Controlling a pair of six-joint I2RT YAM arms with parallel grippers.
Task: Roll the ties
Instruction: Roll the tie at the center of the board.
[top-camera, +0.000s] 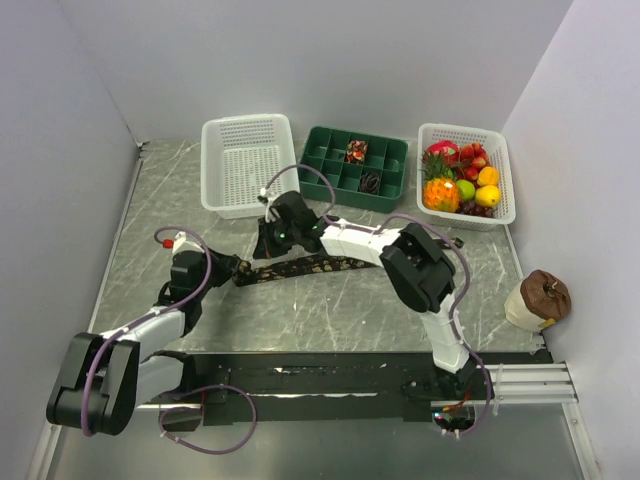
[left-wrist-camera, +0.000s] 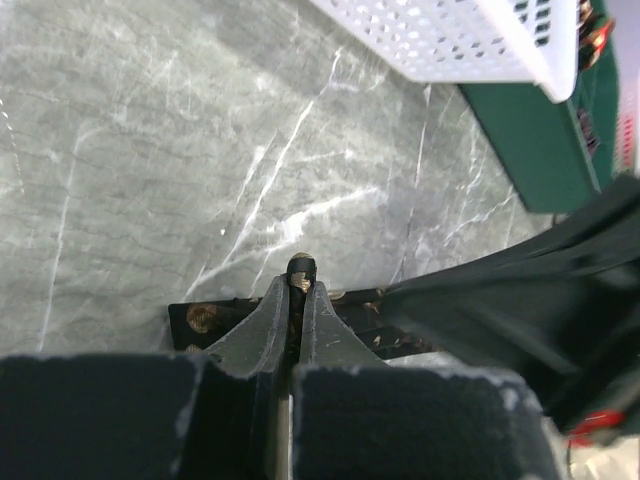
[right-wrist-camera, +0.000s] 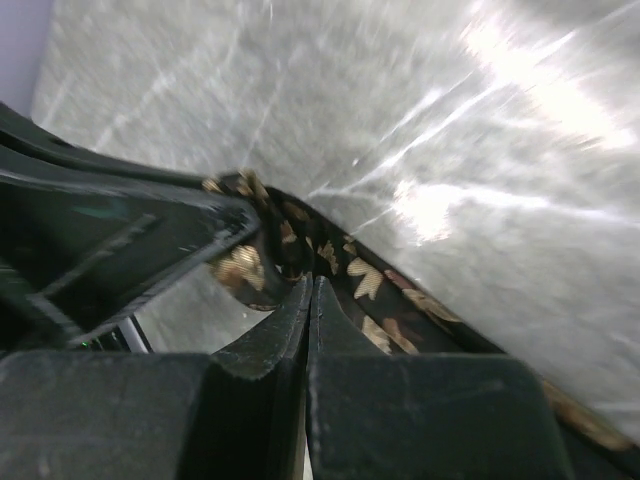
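Pinching hard, the left gripper has its jaws fully together on the left end of the long, narrow black-brown tan-speckled fabric tie. A nub of cloth pokes out past the tips in the left wrist view. It is probably anchoring that end so the strip cannot slide.

The right gripper also has its jaws pressed together, tips down just above the tie beside the left gripper. That view is blurred, so I can't tell if cloth is nipped between them or only lies under them. What looks like a small curl of patterned fabric sits at the tips. I judge this as the start of the coil, so it is early in the step.

Most of the tie lies flat and unrolled, running rightward across the grey marble-look tabletop under the right forearm. Both grippers crowd one end, which fits one holding and one turning. The risk is that the curl springs open if either lets go.

Further back is a green plastic compartment tray holding a small reddish rolled coil and a dark rolled coil. It is likely the destination. A white perforated plastic basket sits left of it, and a white basket of toy fruit sits to the right.
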